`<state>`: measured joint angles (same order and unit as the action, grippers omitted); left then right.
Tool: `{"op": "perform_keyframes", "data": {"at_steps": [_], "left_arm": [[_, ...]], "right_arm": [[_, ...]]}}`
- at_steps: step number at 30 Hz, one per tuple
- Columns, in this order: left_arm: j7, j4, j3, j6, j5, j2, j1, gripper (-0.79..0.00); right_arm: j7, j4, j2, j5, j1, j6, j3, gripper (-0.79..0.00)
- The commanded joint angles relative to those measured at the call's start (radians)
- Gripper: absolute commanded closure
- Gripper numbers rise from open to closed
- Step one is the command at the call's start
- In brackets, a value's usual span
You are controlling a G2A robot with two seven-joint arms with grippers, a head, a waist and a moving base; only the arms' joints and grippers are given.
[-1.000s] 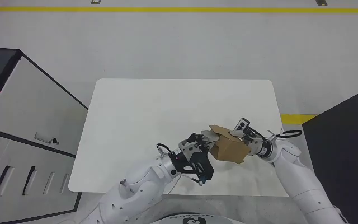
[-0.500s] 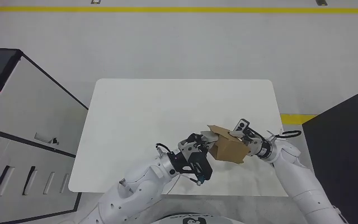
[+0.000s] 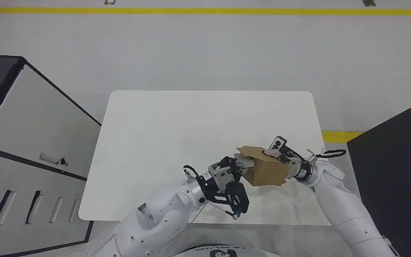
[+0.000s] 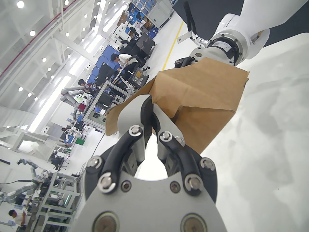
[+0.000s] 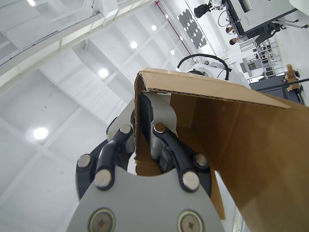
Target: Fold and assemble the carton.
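Since the carton [image 3: 264,172] sits lower right in the top view, left claw [image 4: 149,107] pinching one flap and right claw [image 5: 142,112] clamping the opposite wall, it spans straight between them.

One carton [image 3: 264,172] here, plain brown cardboard, and one white-topped table [image 3: 192,128]. Two robot arms are at that table, the left arm [image 3: 164,207] and the right arm [image 3: 343,196]. Each arm ends in one gripper, so that makes two: the left gripper [image 4: 150,109] and the right gripper [image 5: 143,112]. Each gripper has two fingers [image 4: 129,114], four fingers in all. Off the table's left side stands one grey cabinet [image 3: 45,122], and off its right side one dark panel [image 3: 384,180]. I count two yellow stripes on the floor: one long stripe [image 3: 205,10] beyond the table's far edge, and one short stripe [image 3: 341,135] next to the dark panel.
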<state>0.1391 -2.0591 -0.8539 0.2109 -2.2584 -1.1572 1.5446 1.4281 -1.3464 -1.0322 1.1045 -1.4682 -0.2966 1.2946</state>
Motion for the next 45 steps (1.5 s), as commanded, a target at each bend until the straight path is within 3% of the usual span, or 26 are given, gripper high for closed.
{"op": "perform_keyframes", "data": {"at_steps": [1,45], "left_arm": [[-0.001,0.0,0.005,0.0,-0.014,0.0,-0.001,0.0],[0.024,-0.003,0.014,0.024,0.028,-0.001,-0.001,0.0]], "right_arm": [[0.001,0.0,0.0,0.0,0.0,-0.001,0.0,0.0],[0.034,-0.036,0.004,-0.036,-0.004,0.059,0.005,0.0]]}}
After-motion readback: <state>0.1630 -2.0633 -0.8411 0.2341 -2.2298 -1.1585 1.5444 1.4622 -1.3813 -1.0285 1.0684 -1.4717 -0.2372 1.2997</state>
